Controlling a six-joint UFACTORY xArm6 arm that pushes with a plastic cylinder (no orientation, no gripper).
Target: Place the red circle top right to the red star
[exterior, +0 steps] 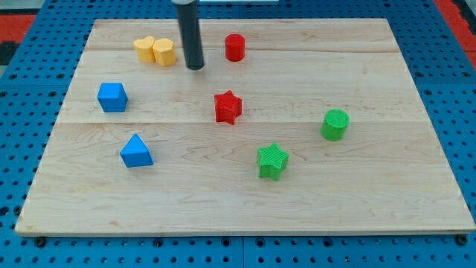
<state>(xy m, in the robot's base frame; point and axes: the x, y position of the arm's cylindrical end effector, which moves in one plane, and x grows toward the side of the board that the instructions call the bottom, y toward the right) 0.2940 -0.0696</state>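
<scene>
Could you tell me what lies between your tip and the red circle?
Nothing: in the camera view only bare board separates my tip from the red circle.

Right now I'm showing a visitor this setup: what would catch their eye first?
Probably the dark rod, my tip, standing at the board's top between the yellow blocks and the red circle. Next, the red star mid-board, just below that circle.

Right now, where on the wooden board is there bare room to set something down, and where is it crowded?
Bare: the view's right top corner of the wooden board, beyond the red cylinder block; and the bottom strip below the blue triangular block and green star block. Crowded: top left, where my tip stands beside the yellow blocks.
</scene>
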